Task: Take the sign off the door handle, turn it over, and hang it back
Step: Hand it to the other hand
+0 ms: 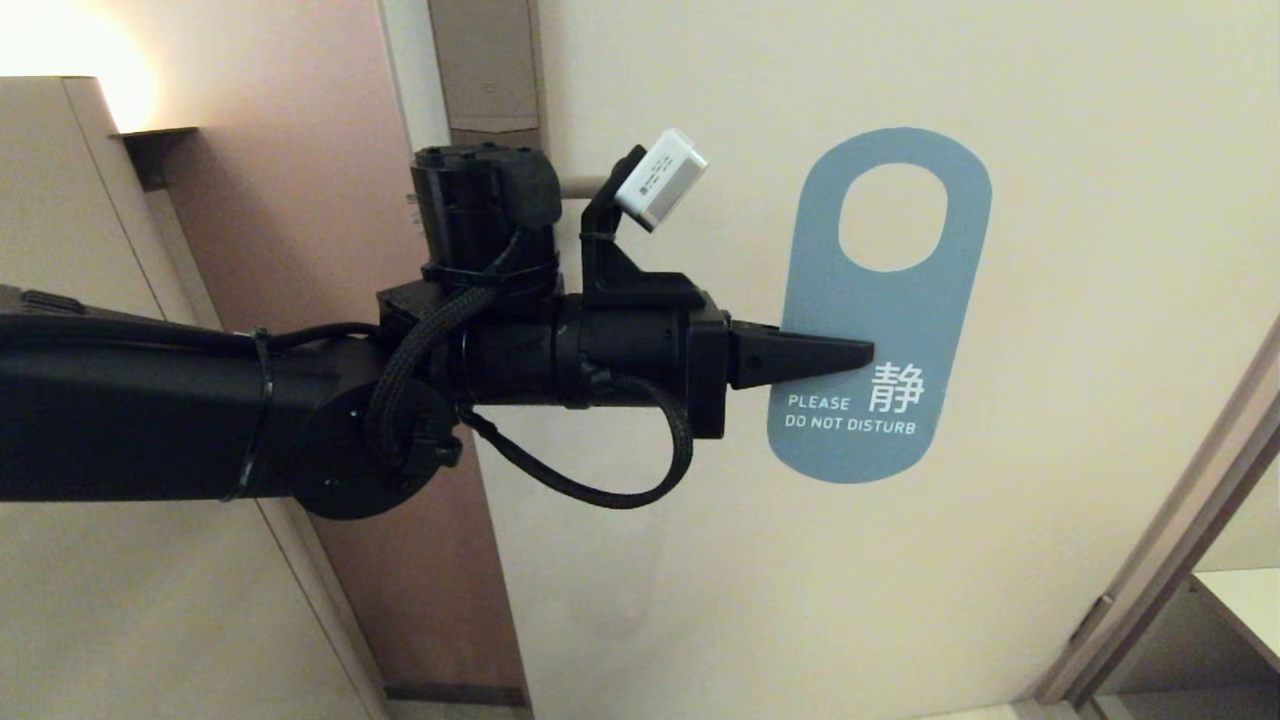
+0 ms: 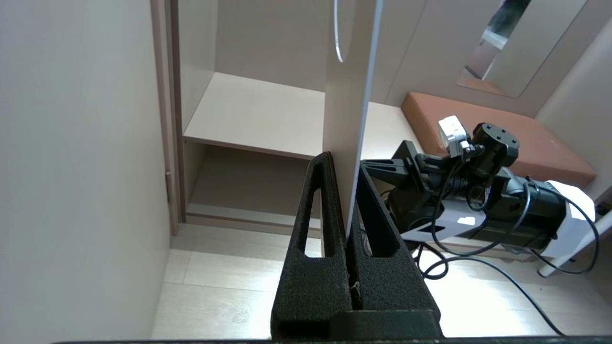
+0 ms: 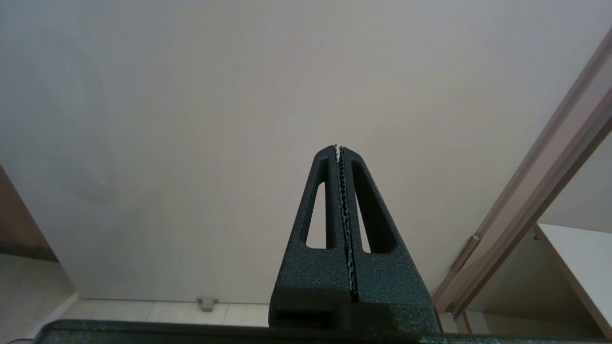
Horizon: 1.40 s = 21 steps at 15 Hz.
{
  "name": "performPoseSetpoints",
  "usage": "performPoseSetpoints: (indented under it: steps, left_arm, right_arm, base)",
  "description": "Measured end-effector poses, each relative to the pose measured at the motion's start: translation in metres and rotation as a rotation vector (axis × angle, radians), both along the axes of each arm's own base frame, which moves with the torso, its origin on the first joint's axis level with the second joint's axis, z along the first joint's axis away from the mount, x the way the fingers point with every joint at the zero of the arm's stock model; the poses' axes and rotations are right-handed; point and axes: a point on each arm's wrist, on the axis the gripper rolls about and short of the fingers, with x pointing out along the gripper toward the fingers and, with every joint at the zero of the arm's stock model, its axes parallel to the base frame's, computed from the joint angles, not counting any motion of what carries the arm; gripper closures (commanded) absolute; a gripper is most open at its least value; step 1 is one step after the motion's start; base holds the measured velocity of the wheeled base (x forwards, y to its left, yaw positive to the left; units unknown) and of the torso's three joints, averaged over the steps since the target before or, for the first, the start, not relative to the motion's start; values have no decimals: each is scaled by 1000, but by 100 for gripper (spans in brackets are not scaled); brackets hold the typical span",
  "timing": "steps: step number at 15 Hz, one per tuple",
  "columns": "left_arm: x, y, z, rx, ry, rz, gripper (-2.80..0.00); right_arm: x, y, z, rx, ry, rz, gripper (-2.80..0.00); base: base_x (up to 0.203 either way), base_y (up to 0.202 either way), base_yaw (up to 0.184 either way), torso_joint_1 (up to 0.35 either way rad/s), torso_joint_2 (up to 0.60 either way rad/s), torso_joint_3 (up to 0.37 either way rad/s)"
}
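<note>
The sign (image 1: 885, 300) shows its blue "PLEASE DO NOT DISTURB" face in the head view. It stands upright with the oval hole on top, in front of the door and off the handle. My left gripper (image 1: 866, 353) reaches in from the left and is shut on its lower left edge. In the left wrist view the sign (image 2: 346, 95) is edge-on, pinched between the fingers of the left gripper (image 2: 346, 162). Only a short piece of the door handle (image 1: 585, 186) shows behind my left wrist, below the lock plate (image 1: 487, 65). My right gripper (image 3: 338, 148) is shut and empty, lower down, facing the door.
The pale door (image 1: 800, 600) fills the background, with its frame (image 1: 1180, 520) slanting at the right. An open cupboard shelf (image 1: 1245, 600) lies beyond the frame. A brown cushioned bench (image 2: 502, 129) sits behind my right arm (image 2: 502, 205). A wall cabinet (image 1: 60, 200) stands at left.
</note>
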Motion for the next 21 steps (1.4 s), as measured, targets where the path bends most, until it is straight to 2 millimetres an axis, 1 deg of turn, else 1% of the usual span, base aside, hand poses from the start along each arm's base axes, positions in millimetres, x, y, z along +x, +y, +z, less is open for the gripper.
performPoseSetpoints:
  steps: [6, 13, 17, 21]
  left_arm:
    - [-2, -4, -4, 7, 6, -11, 0]
    - [0, -3, -8, 16, 15, -5, 0]
    - [3, 0, -9, 17, 16, 5, 0]
    - [6, 2, -10, 18, 19, 14, 0]
  right_arm:
    - [0, 0, 0, -2, 0, 1, 0]
    - [0, 0, 0, -19, 3, 4, 0]
    - [-3, 0, 3, -33, 22, 6, 0]
    - [-9, 0, 13, -31, 59, 12, 0]
  base:
    - [0, 0, 0, 0, 0, 0]
    - [0, 0, 0, 0, 0, 0]
    - [0, 0, 0, 0, 0, 0]
    - [0, 0, 0, 0, 0, 0]
